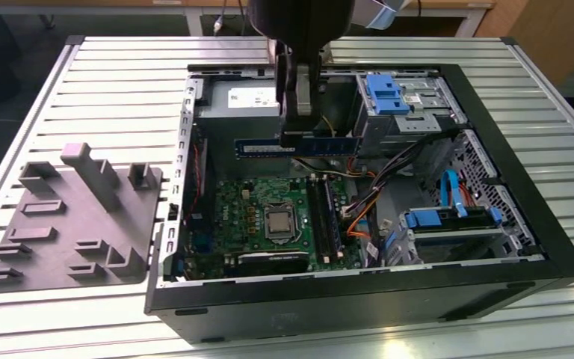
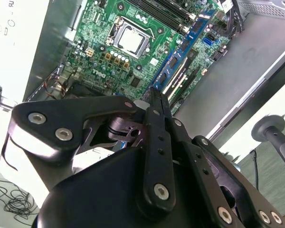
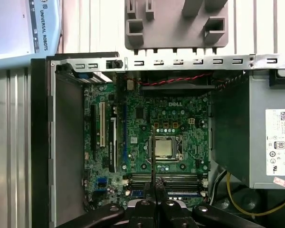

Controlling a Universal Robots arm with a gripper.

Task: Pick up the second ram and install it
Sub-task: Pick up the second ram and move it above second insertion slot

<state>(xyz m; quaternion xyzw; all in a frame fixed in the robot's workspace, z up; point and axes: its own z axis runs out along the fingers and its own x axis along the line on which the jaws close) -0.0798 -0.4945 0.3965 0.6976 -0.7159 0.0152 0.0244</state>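
Pincer (image 1: 297,139): clenched on the memory stick (image 1: 333,146), near its middle.
Stick position: hanging over the open computer case (image 1: 367,290), above the motherboard.
Long axis: runs from the exterior view's left to its right.
Slots (image 1: 324,213): below the pincer, toward the camera; apparently crosswise to the stick.
Case contents: 1 motherboard, 1 power supply, cables (image 1: 367,203).
Tray (image 1: 68,224): grey, on the table (image 1: 117,67), just beside the case.

Slatted metal tabletop (image 1: 117,75). Grey holder tray (image 1: 68,224) at exterior view's left, just beside open black computer case (image 1: 367,303) lying on side. Inside: green motherboard (image 1: 237,202), bare processor (image 1: 280,221) near its middle, silver power supply (image 1: 222,116), blue drive brackets (image 1: 385,93).
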